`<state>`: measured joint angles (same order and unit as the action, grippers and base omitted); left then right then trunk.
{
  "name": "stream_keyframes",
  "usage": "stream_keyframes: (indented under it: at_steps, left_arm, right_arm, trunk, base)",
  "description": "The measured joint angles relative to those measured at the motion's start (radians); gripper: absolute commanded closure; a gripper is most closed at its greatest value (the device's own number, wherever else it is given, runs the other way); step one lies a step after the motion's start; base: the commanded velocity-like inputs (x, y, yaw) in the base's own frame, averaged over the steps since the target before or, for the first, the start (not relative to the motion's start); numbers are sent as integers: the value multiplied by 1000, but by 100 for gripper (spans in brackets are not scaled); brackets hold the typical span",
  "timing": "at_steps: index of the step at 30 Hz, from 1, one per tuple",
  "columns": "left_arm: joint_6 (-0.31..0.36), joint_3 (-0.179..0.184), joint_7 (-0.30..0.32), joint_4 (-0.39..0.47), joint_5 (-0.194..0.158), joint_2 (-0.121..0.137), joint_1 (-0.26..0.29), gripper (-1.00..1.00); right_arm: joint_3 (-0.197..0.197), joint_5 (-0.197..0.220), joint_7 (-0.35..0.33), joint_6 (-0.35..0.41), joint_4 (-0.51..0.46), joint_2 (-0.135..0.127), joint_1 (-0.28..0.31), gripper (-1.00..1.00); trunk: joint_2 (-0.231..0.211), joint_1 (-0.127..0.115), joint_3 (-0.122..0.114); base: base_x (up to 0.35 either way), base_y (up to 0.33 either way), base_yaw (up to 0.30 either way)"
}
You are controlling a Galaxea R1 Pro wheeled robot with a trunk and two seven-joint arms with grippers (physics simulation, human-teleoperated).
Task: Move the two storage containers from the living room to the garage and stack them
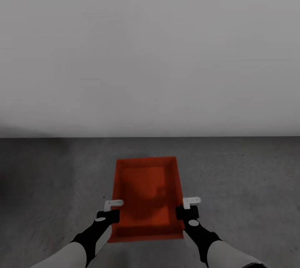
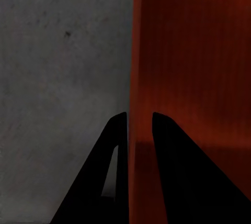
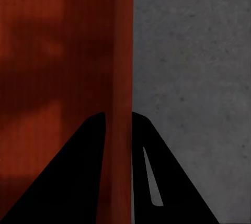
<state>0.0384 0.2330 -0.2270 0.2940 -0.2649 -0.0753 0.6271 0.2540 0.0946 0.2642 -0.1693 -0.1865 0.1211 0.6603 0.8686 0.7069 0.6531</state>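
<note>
One red-orange storage container (image 1: 146, 195) lies lengthwise in front of me over the dark grey concrete floor (image 1: 246, 176) of the garage. My left gripper (image 1: 111, 213) is shut on its left side wall and my right gripper (image 1: 188, 209) on its right side wall. In the left wrist view the black fingers (image 2: 117, 145) straddle the thin red wall (image 2: 140, 77), with the left gripper (image 2: 139, 125) closed on it. The right wrist view shows the right gripper (image 3: 119, 122) pinching the container wall (image 3: 120, 51) the same way. Whether the container rests on the floor or hangs just above it, I cannot tell.
A plain white-grey wall (image 1: 150, 51) rises a short way beyond the container's far end. Bare concrete spreads to the left (image 1: 50, 184) and right of the container.
</note>
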Motion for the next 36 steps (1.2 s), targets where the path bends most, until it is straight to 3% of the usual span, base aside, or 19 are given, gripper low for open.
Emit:
stream_keyframes:
  at_steps: [5,10,36]
  left_arm:
    - [14,-24,4,-1,31,-4,-1,100]
    - [16,-42,4,-1,50,-7,-1,100]
    - [16,-49,5,-2,56,-7,-1,100]
  right_arm:
    - [10,21,-3,-2,15,0,0,100]
    - [13,24,-3,-3,17,-1,0,100]
    - [27,45,-2,-5,18,0,0,100]
  trunk:
    - [0,0,0]
    - [35,19,16]
    - [217,119,97]
  base:
    - [0,0,0]
    - [0,0,0]
    - [0,0,0]
